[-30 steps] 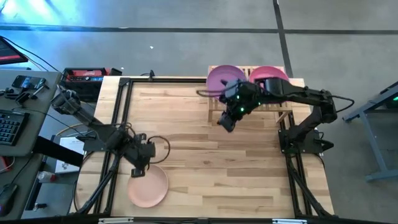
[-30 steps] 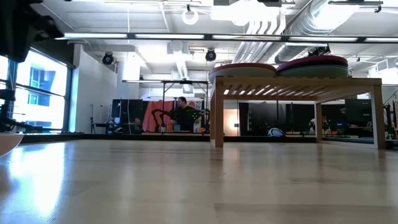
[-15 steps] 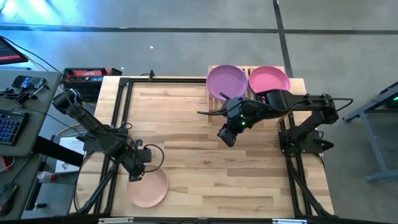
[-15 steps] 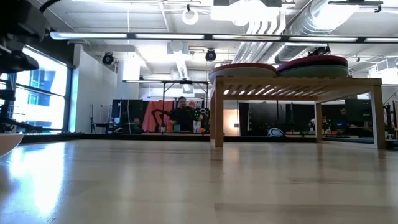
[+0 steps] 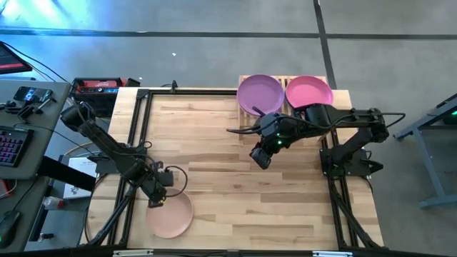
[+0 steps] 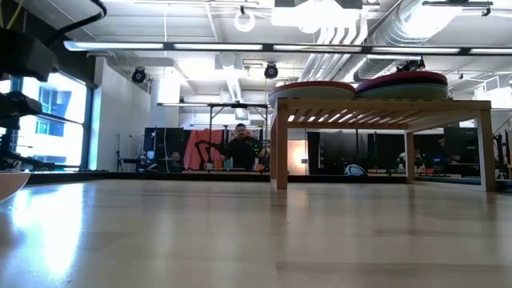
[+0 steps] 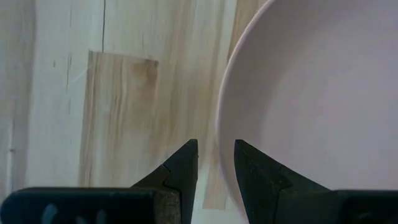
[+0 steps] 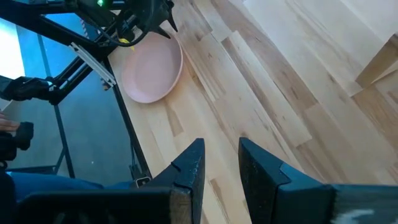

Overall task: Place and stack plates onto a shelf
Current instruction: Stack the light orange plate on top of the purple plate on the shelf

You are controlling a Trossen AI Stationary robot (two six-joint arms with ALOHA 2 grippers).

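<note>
A peach plate point(image 5: 171, 216) lies flat on the tabletop near the near-left corner; it also shows in the right wrist view point(image 8: 152, 68). My left gripper point(image 5: 153, 201) is at its far-left rim, open by a narrow gap. In the left wrist view point(image 7: 216, 155) one finger stands over the plate point(image 7: 311, 93) and one outside the rim. The bamboo shelf point(image 5: 282, 82) stands at the far right and carries two stacks. A purple plate point(image 5: 259, 93) tops one and a magenta plate point(image 5: 308, 91) the other. My right gripper point(image 5: 260, 158) hovers open and empty over the table's middle point(image 8: 221, 158).
Black frame rails point(image 5: 136, 143) run along the table's left and right sides. A desk with a keyboard and devices point(image 5: 21, 107) stands beyond the left edge. Bare tabletop point(image 5: 214, 178) stretches between the two grippers. A person point(image 6: 244, 146) shows in the room behind the table.
My left gripper has moved toward the near-left and down to the peach plate's rim and is still moving. My right gripper has drawn back from the shelf toward the near edge, and its arm has uncovered the purple plate. The plates have not moved.
</note>
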